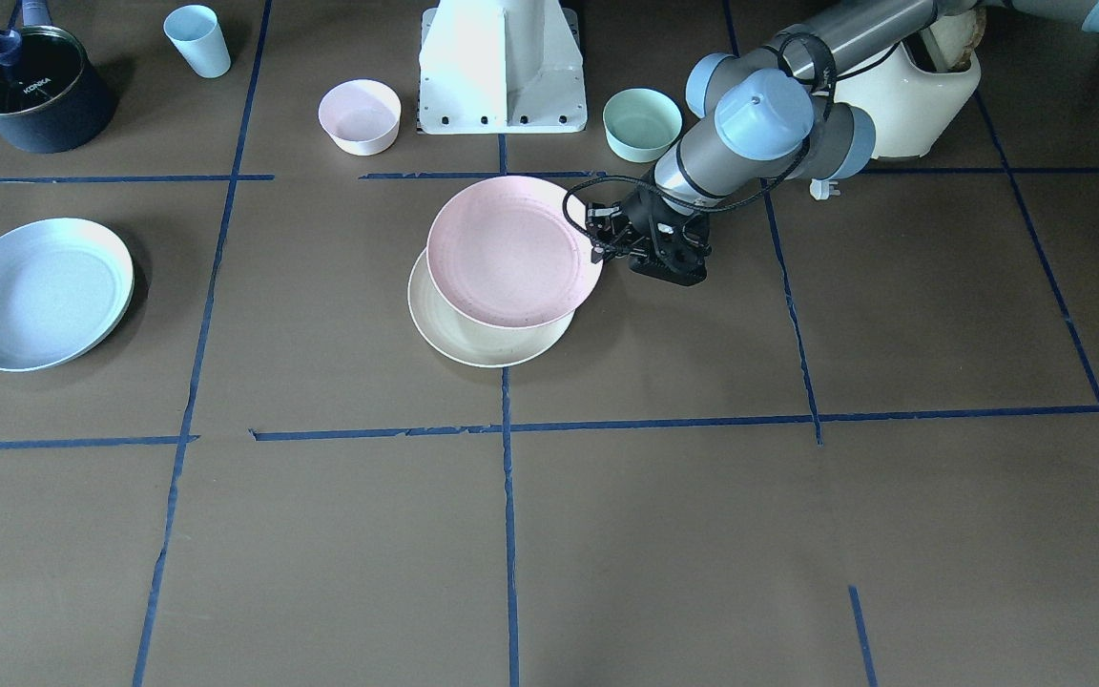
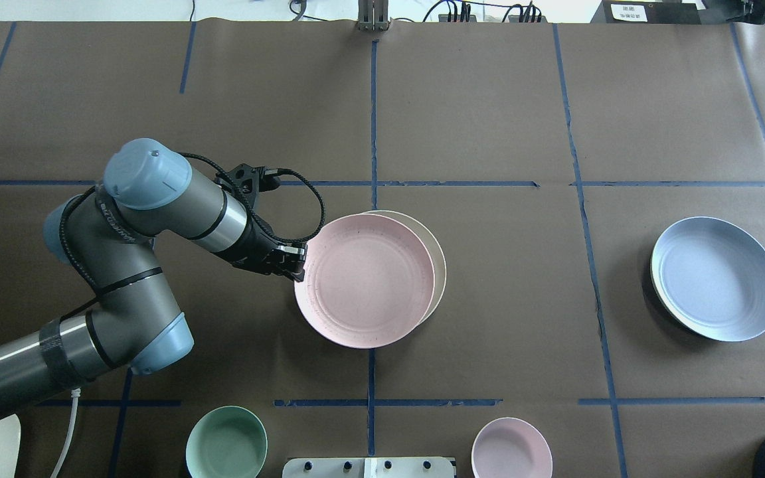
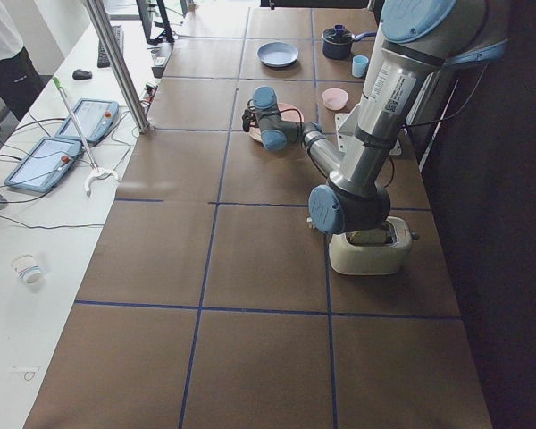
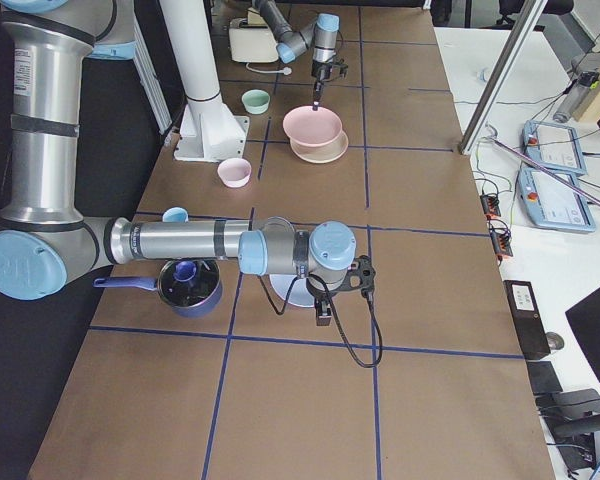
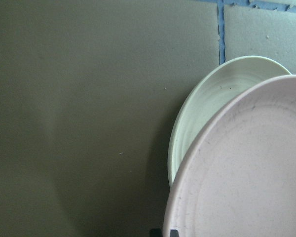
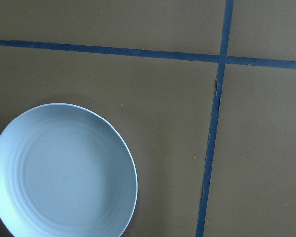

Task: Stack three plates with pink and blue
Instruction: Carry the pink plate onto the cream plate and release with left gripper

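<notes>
The pale pink plate (image 1: 511, 250) is held slightly tilted over the cream plate (image 1: 473, 342), offset from it so that the cream rim shows on one side (image 2: 439, 265). My left gripper (image 2: 293, 263) is shut on the pink plate's (image 2: 364, 279) rim on the robot's left side. In the left wrist view the pink plate (image 5: 246, 173) overlaps the cream plate (image 5: 212, 108). The light blue plate (image 2: 716, 277) lies alone on the robot's right, also seen in the right wrist view (image 6: 59, 173). My right gripper (image 4: 323, 312) hangs over it; it is open.
A small pink bowl (image 2: 512, 448) and a mint-green bowl (image 2: 226, 443) stand near the robot base (image 1: 502, 67). A dark pot (image 1: 30, 88) and a pale blue cup (image 1: 197, 40) stand at the robot's right rear. A cream appliance (image 1: 912, 95) sits behind the left arm.
</notes>
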Available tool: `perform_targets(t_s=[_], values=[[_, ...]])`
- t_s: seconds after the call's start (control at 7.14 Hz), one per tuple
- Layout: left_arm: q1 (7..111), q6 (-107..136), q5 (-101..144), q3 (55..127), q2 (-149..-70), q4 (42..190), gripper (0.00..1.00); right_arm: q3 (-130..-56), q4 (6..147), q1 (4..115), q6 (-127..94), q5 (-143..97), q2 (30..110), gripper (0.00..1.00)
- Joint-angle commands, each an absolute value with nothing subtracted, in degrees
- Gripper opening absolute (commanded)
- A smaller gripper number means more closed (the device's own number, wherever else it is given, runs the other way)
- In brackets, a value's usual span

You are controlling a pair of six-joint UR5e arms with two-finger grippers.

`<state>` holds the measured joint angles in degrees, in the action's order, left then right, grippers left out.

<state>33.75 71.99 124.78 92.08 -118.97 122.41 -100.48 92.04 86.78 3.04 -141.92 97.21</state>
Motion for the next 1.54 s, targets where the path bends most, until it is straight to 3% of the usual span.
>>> perform_targets(t_s=[0.0, 0.14, 0.28, 0.42, 0.56, 1.12, 1.4], values=[[32.7, 72.7, 123.2, 89.1, -121.6, 122.4, 0.06, -100.5, 92.0, 86.7, 3.1, -141.9, 97.2, 1.00], [32.5, 72.8, 123.2, 88.3, -122.8, 122.3, 0.09, -100.5, 92.1, 86.7, 3.0, -142.0, 97.2, 1.00], [32.5, 72.8, 123.3, 87.5, -123.4, 122.4, 0.21, -100.5, 92.0, 86.7, 3.1, -142.0, 97.2, 1.00], [32.5, 73.0, 123.2, 87.5, -123.8, 122.4, 0.52, -100.5, 92.0, 86.7, 3.0, -142.0, 97.2, 1.00], [32.5, 73.3, 121.8, 87.7, -124.0, 122.5, 1.00, -100.5, 92.1, 86.6, 3.1, -142.0, 97.2, 1.00], [38.8, 73.4, 122.2, 93.3, -120.7, 122.3, 1.00, -100.5, 89.5, 80.9, -1.7, -145.4, 97.0, 1.00], [39.6, 73.4, 122.3, 99.9, -114.4, 122.3, 1.00, -98.7, 68.4, 71.5, -21.8, -140.3, 99.9, 1.00]])
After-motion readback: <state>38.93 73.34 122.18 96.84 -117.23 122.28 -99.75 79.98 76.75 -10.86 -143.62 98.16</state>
